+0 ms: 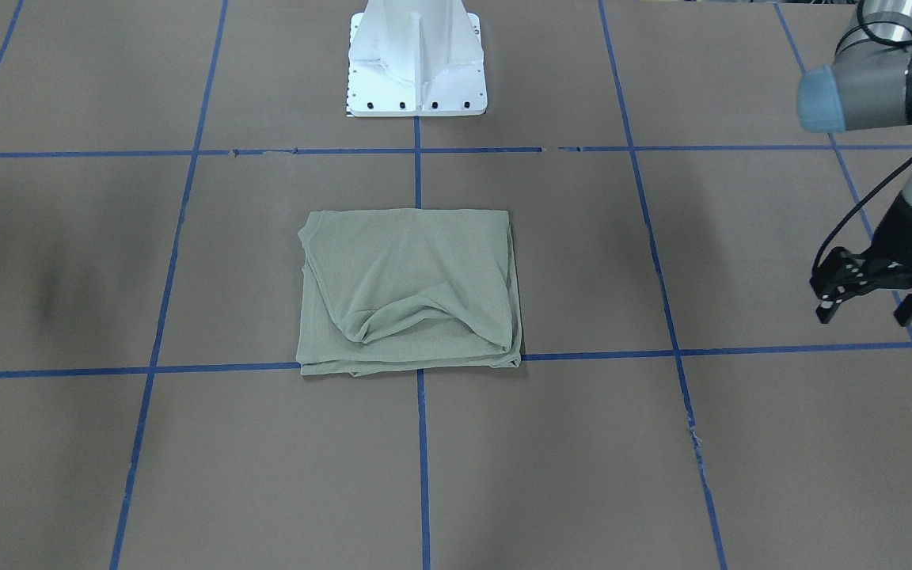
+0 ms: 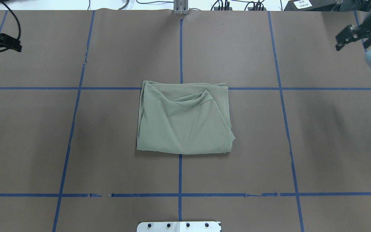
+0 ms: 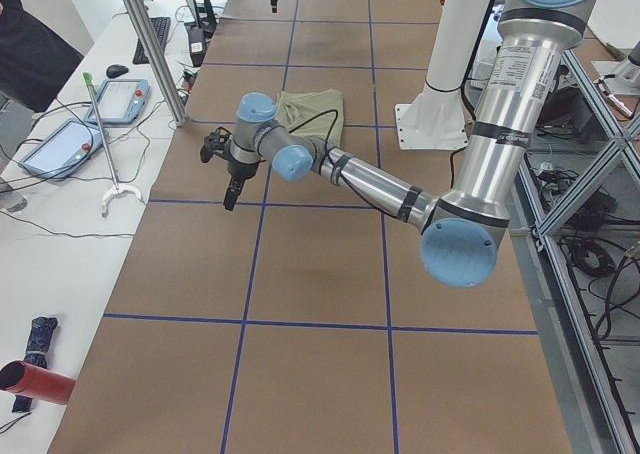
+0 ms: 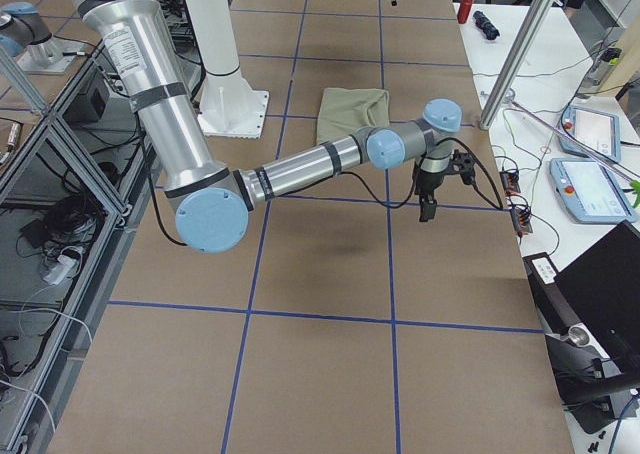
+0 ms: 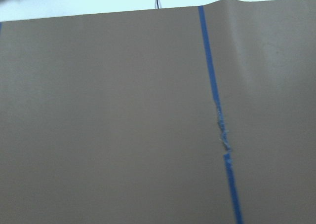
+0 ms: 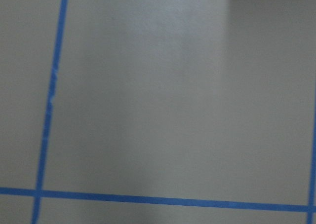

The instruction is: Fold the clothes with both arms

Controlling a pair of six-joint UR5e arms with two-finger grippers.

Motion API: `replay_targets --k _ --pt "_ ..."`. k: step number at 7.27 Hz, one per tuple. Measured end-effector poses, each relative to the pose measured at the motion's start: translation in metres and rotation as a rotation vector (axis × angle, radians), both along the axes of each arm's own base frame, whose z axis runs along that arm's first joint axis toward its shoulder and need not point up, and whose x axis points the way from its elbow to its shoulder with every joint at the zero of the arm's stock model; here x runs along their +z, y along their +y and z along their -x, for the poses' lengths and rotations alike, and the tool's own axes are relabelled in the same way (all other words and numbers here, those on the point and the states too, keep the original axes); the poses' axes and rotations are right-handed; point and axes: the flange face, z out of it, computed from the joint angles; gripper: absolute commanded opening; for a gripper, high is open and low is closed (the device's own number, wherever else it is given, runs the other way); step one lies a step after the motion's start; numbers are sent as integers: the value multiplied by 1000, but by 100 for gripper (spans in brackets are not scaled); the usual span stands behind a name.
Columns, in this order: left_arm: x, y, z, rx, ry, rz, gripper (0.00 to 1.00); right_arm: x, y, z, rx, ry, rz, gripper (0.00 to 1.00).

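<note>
Well apart from the left hand [image 1: 866, 310], the front view shows the shirt [image 1: 408, 293] folded square at mid-bench [image 1: 662, 475]. That hand hangs spread and empty. Overhead, the right hand [image 2: 351, 39] looks spread too, equally far away. Both are probably held clear because folding seems finished.

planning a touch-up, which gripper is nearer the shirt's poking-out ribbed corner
Right. The right gripper sits out on the ribbed corner's side; the left gripper is past the shirt's opposite edge.
</note>
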Motion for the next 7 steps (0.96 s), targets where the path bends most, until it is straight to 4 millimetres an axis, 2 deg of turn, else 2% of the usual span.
replay_targets --k 1,2,3,5,7 --pt "30 15 42 74 -42 -39 100 36 15 -46 -55 14 -19 100" --pt "54 29 75 133 -61 -66 100 59 28 -78 -72 6 -16 100" --pt "70 41 98 153 -54 -65 100 71 37 -91 -70 -12 -4 100" --pt "80 48 119 124 -39 -49 100 81 43 -97 -59 -18 18 100" --pt "88 52 124 100 -33 -21 100 97 53 -117 -24 -14 48 100"
